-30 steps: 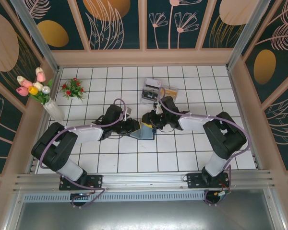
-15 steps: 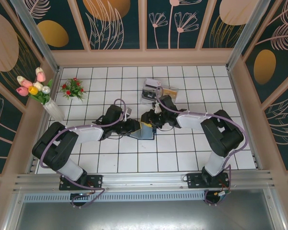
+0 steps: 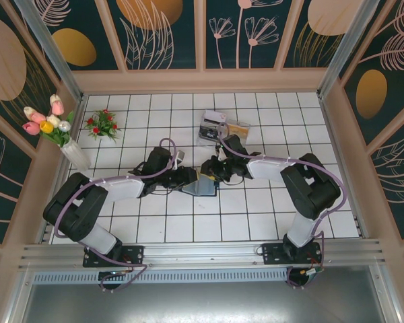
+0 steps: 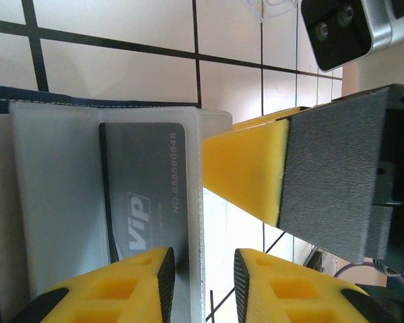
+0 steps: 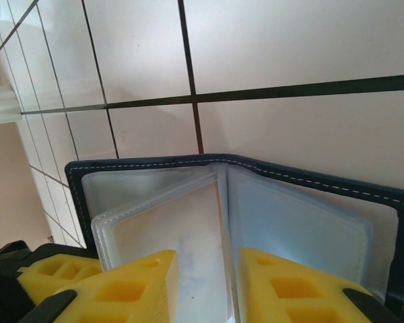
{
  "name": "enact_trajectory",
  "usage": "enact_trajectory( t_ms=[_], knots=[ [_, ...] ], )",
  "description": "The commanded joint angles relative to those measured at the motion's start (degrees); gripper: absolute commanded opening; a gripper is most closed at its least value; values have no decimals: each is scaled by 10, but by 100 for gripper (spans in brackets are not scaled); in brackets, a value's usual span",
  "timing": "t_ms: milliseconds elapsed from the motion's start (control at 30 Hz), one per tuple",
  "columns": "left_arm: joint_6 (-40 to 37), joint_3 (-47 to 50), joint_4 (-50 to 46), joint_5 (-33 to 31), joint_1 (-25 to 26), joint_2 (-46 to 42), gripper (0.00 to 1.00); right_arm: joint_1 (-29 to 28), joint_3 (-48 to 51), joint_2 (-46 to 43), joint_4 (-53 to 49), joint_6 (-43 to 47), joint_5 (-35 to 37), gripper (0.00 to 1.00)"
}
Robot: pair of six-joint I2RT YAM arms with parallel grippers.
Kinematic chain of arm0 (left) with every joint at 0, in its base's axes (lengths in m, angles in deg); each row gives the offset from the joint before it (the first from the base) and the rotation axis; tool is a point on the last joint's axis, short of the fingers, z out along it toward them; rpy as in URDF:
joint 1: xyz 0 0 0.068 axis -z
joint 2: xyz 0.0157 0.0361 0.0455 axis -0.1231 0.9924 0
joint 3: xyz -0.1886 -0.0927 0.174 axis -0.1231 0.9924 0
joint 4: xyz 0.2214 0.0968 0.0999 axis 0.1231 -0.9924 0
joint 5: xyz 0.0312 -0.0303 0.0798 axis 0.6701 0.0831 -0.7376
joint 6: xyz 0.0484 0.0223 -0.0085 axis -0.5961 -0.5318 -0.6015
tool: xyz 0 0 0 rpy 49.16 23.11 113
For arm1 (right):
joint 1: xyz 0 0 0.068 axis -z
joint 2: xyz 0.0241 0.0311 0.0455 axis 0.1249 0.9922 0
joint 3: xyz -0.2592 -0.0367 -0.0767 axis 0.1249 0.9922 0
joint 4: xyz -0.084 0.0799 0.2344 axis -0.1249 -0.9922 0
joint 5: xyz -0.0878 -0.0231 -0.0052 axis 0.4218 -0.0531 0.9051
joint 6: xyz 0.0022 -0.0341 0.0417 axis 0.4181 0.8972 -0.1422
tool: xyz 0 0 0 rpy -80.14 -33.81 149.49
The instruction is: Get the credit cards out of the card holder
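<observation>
Navy, white-stitched card holder (image 3: 200,188) lies open mid-desk (image 3: 155,229) between my two arms. At left, my left fingers (image 4: 121,286) stand apart astride the edge of a clear sleeve (image 4: 60,188) holding a grey VIP card (image 4: 145,195). At right, my right fingers (image 5: 131,286) gape around a sleeve leaf. I judge the card stiff, light and slick, best pinched at the sleeve mouth with the floppy holder pinned. Since a second ago, my right arm has edged leftward.
</observation>
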Motion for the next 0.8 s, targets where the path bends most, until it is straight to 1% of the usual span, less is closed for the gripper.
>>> enact_trajectory(
  t_ms=[0,333,500,600,767],
  knots=[
    [-10,7,19,14,3,-12,30,-3,-13,-18,-13,14,16,31],
    [19,18,77,37,5,-2,21,-1,-2,-44,2,3,11,31],
    [18,18,76,38,7,2,20,4,4,-56,2,-2,23,31],
    [23,16,79,37,7,5,20,4,5,-62,-10,0,41,31],
    [9,-1,23,-4,7,5,23,4,2,-82,-35,7,88,31]
  ],
)
